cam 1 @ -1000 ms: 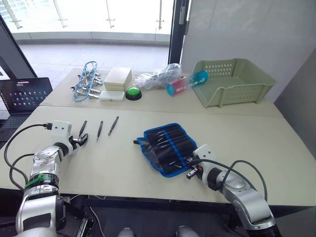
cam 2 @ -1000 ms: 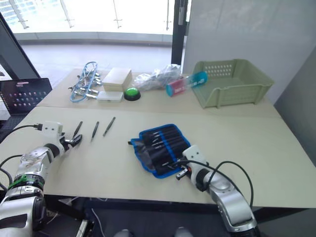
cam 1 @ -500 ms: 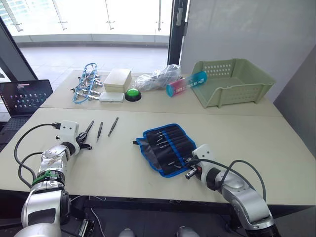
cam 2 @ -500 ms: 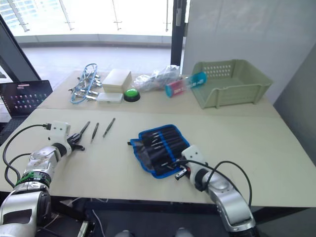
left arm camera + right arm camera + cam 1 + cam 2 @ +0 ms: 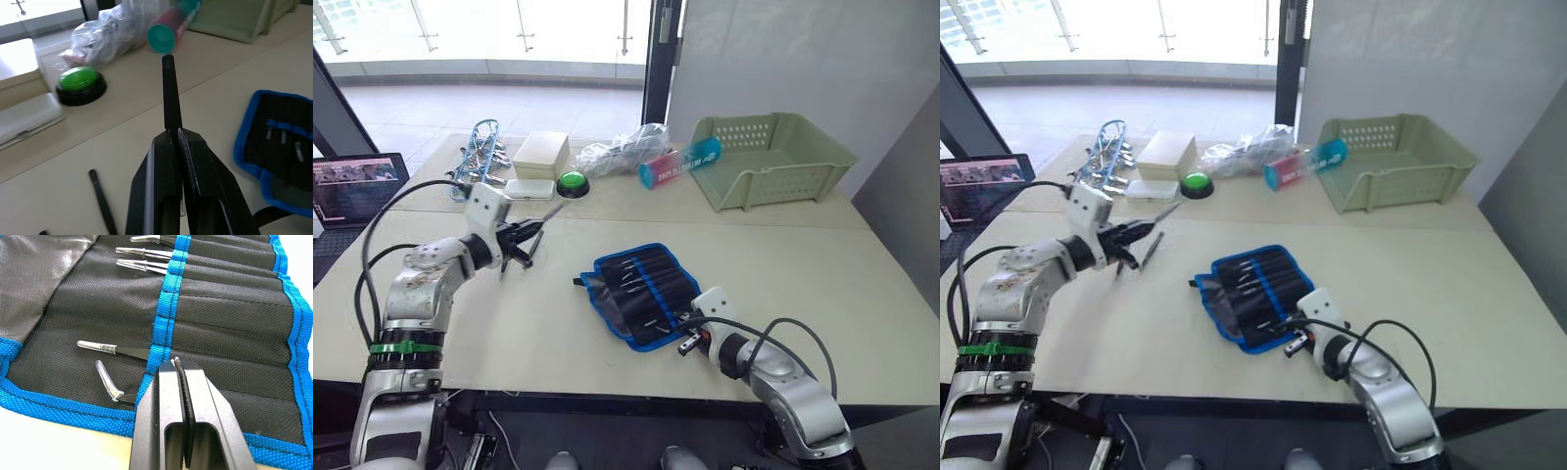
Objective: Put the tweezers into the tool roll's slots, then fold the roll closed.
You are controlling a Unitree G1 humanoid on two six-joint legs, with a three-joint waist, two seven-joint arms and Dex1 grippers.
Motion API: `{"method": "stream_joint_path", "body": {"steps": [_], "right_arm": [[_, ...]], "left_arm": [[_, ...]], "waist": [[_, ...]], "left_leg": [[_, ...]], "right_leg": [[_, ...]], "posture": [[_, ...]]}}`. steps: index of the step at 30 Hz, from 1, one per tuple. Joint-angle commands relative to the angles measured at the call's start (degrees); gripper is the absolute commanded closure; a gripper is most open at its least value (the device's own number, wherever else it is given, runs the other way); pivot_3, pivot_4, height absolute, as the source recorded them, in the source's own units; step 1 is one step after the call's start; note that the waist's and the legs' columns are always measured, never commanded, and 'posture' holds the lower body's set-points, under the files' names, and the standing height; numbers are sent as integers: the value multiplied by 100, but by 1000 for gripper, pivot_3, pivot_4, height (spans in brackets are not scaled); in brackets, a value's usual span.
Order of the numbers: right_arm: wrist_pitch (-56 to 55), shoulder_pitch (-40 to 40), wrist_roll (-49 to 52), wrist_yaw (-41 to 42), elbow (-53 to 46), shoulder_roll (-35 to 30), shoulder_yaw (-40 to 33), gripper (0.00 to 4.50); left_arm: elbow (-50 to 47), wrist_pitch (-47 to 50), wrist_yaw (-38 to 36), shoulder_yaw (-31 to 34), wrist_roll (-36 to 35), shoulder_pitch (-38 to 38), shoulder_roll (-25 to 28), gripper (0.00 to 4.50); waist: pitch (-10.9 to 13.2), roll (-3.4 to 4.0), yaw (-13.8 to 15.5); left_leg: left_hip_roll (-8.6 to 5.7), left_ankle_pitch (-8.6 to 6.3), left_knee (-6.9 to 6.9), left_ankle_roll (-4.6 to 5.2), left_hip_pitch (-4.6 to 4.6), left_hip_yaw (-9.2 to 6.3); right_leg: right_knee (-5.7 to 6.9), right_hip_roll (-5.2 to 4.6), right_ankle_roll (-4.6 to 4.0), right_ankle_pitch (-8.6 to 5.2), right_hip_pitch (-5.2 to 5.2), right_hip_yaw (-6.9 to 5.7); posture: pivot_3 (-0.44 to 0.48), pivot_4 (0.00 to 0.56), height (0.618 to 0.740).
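The left arm is bent at the elbow and raised off the desk (image 5: pixel 558 323), forearm pointing toward the middle. The left gripper (image 5: pixel 174 138) has its jaws pinching one black tweezer (image 5: pixel 169 90), which sticks out past the fingertips and up into the air. Just under it, two more tweezers (image 5: pixel 534 248) lie loose on the desk.

In the middle, the tool roll (image 5: pixel 641 292) is spread open and flat, black with bright blue edging. Its slots (image 5: pixel 230 352) run in a row, and in the right wrist view I count five metal tips poking out of them.

The right arm lies low along the front of the desk, and the right gripper (image 5: pixel 178 369) has its jaws pressed together, empty, right at the roll's near edge.

The desk is pale beige. Along the back sit a blue rack of metal tools, two white boxes (image 5: pixel 540 154), a green button (image 5: pixel 572 183), a plastic bag (image 5: pixel 625 152), a teal tube (image 5: pixel 678 163) and a green basket (image 5: pixel 773 157). A laptop (image 5: pixel 357 186) is off to the left, with big windows behind.
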Motion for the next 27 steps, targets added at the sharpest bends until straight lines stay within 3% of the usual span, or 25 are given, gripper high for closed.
{"method": "stream_joint_path", "body": {"steps": [1, 8, 27], "right_arm": [[23, 123, -12, 112, 244, 81, 396, 4500], [-31, 37, -87, 123, 334, 119, 339, 4500], [-19, 160, -88, 44, 244, 105, 232, 4500]], "left_arm": [[-946, 1342, -395, -1031, -288, -344, -219, 4481], [-1052, 1261, -878, -1963, 231, -274, 126, 4481], [-937, 1482, -1213, -2418, 741, -594, 269, 4481]], "waist": [[0, -2, 8], [9, 10, -155], [12, 8, -76]], "left_leg": [[0, 0, 1, 0, -1, 0], [6, 0, -10, 3, 15, 0], [2, 0, -3, 3, 1, 0]], "right_leg": [[-2, 0, 0, 0, 2, 0], [4, 14, -4, -1, -2, 12], [-4, 7, -2, -2, -1, 8]], "posture": [[0, 150, 740], [0, 150, 740], [0, 150, 740]]}}
